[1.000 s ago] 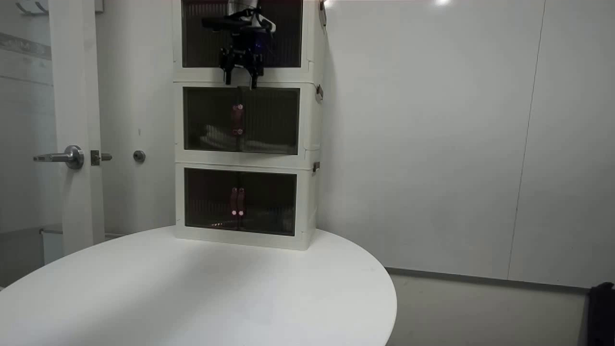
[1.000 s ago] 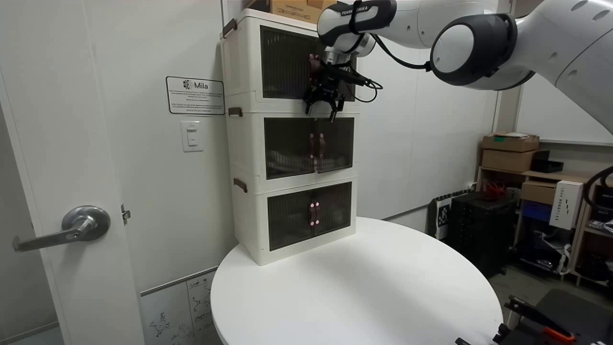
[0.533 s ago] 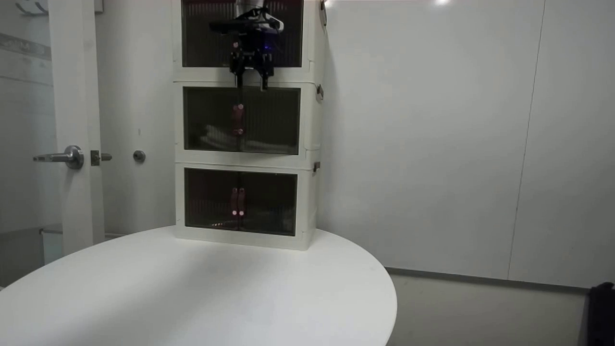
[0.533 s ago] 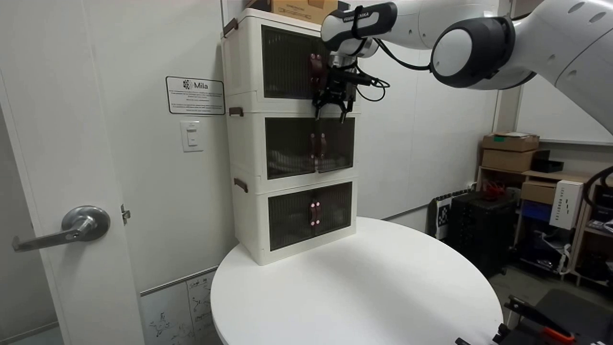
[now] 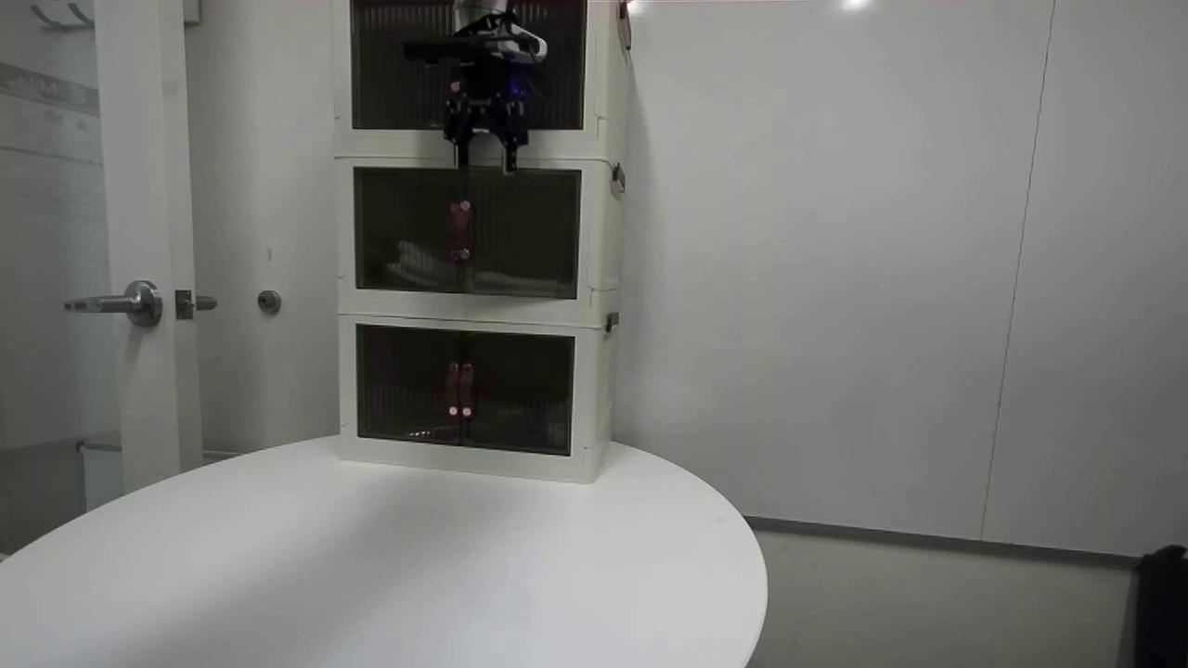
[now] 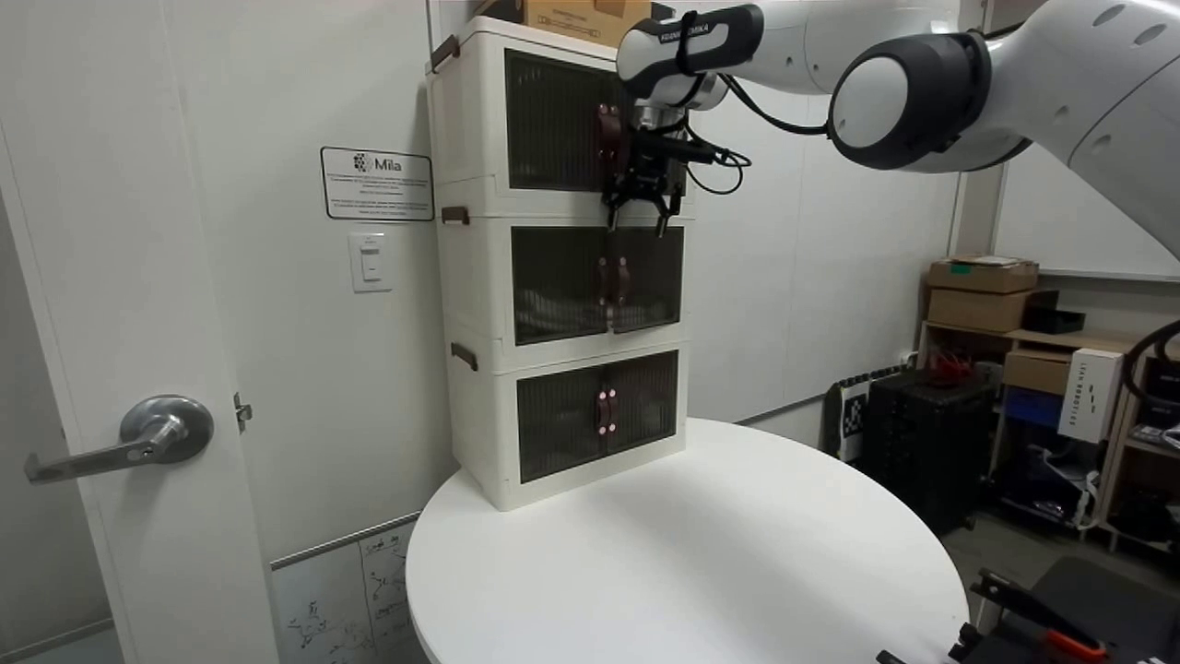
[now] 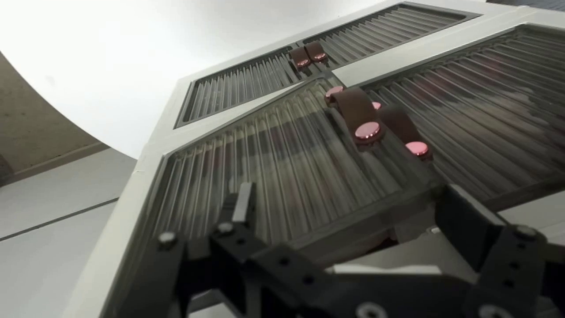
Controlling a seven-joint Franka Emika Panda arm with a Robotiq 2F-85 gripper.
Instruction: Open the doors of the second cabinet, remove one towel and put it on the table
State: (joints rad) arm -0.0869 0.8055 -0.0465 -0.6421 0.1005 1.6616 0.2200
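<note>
The second cabinet (image 5: 345,237) is the middle tier of the white stack. Its doors are dark tinted panels; the right-hand door (image 5: 524,232) stands slightly ajar, and its free corner juts past the frame in the wrist view, while the left-hand door (image 5: 399,223) looks closed. Dimly behind the panels shows a pale towel (image 5: 422,266). My gripper (image 5: 485,167) is open and empty, pointing down at the ajar door's top edge. In the wrist view one of its fingers (image 7: 468,221) is beside that door's upper free corner; contact cannot be told. The round white table (image 6: 701,563) carries the stack.
The top tier (image 6: 553,120) and bottom tier (image 6: 599,415) have similar doors with brown strap handles. Cardboard boxes (image 6: 590,20) lie on the stack. A room door with a lever handle (image 6: 157,438) is beside it, and a white wall (image 5: 835,278) is behind.
My gripper has shifted to the right in both exterior views, toward the ajar door's free edge, and has stayed nearly still over the last half second. It remains open.
</note>
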